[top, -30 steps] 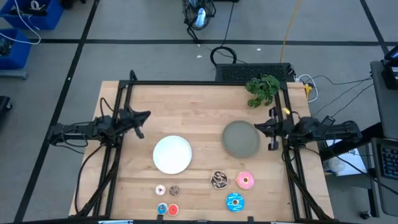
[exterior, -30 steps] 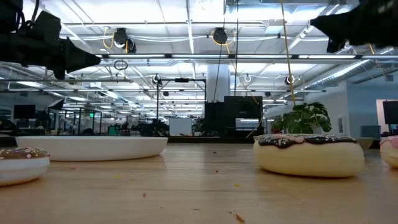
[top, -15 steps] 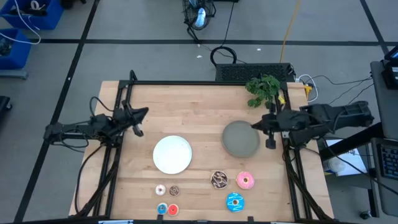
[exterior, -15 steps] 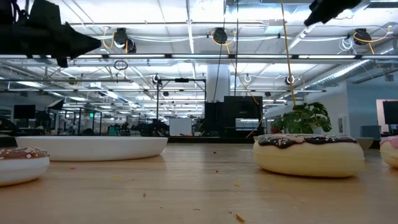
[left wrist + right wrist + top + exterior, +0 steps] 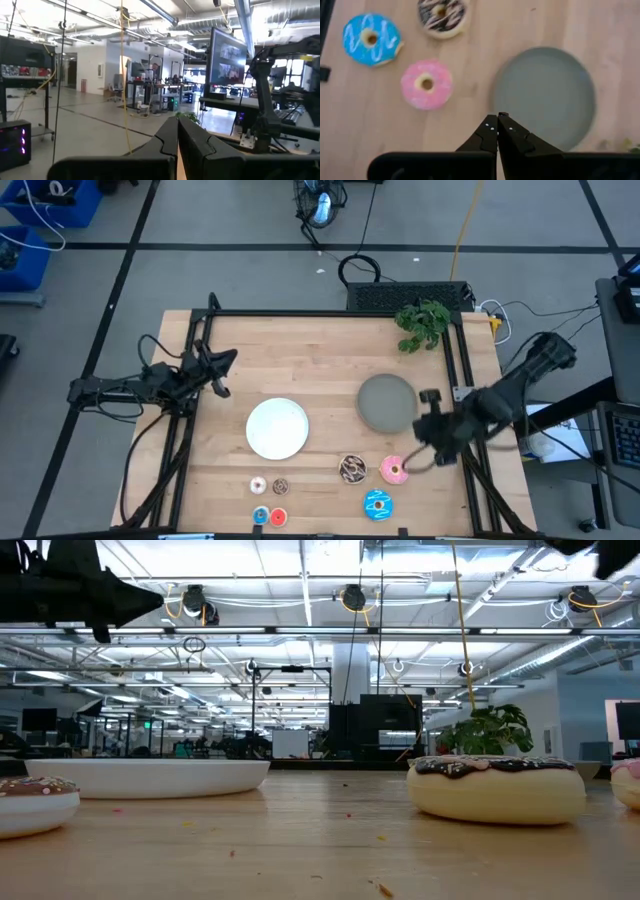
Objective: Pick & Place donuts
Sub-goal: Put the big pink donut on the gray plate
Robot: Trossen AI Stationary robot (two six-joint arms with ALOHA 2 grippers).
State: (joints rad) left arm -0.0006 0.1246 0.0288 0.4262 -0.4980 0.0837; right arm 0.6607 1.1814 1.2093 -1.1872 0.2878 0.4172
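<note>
Three larger donuts lie flat near the table's near right: brown, pink, blue. Several tiny donuts lie flat near the front edge. My right gripper is shut and points steeply down, in the air over the bare wood between the pink donut and the grey plate. My left gripper is shut and holds nothing, high at the table's left and pointing slightly up. In the low view the brown donut looms close.
A white plate sits left of the grey plate. A green plant stands at the far right corner. Black frame rails run along both sides of the table. The wood at the far middle is bare.
My right gripper has swung from beside the grey plate's right side toward the near edge, sinking and tipping from about level to steeply down, still shut. My left gripper has tipped its tips slightly upward. No donut has moved.
</note>
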